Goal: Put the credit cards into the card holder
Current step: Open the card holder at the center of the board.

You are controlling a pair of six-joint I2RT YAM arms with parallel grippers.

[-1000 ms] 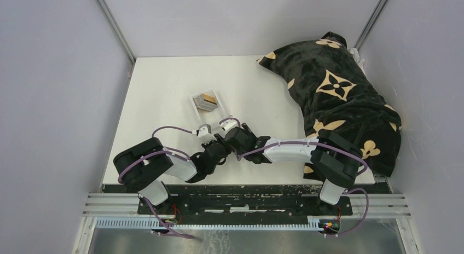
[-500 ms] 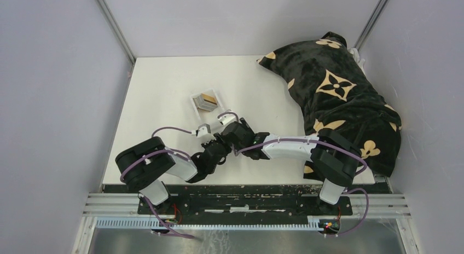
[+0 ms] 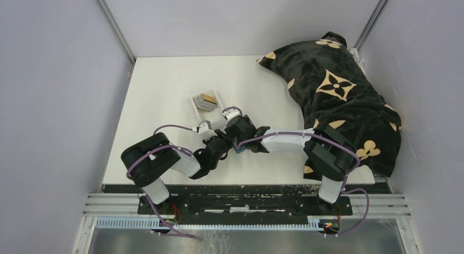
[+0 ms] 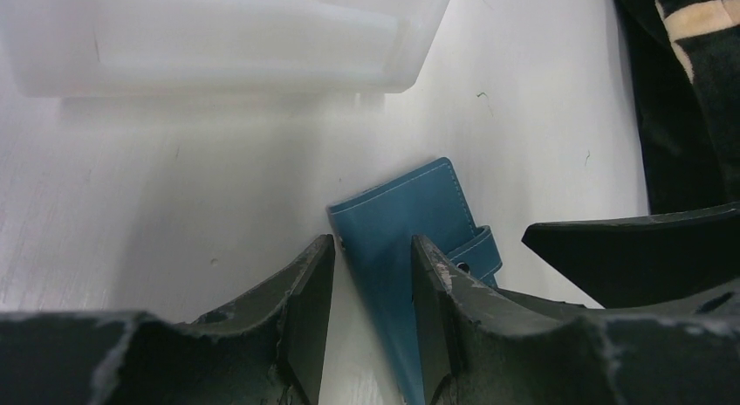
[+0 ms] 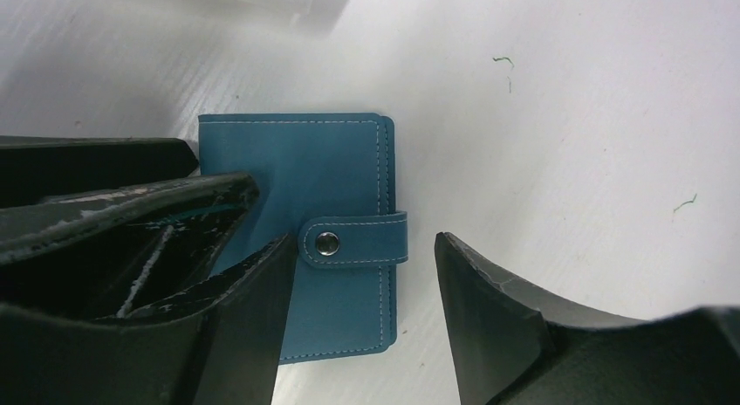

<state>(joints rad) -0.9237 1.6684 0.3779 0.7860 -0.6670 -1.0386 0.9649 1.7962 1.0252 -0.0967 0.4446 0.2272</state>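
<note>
Near tray (image 4: pixel 218 38), closed card holder (image 5: pixel 297 169)

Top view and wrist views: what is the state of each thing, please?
Teal-blue leather-like card holder: closed, snap tab fastened, lying flat.
Grey and tan credit cards: stacked in clear plastic tray.
Left gripper: open, straddling holder's edge.
Right gripper: open around snap tab.

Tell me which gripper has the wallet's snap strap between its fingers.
The right gripper: its open fingers sit either side of the snap strap on the teal wallet. The left gripper straddles the wallet's plain edge instead.
</note>
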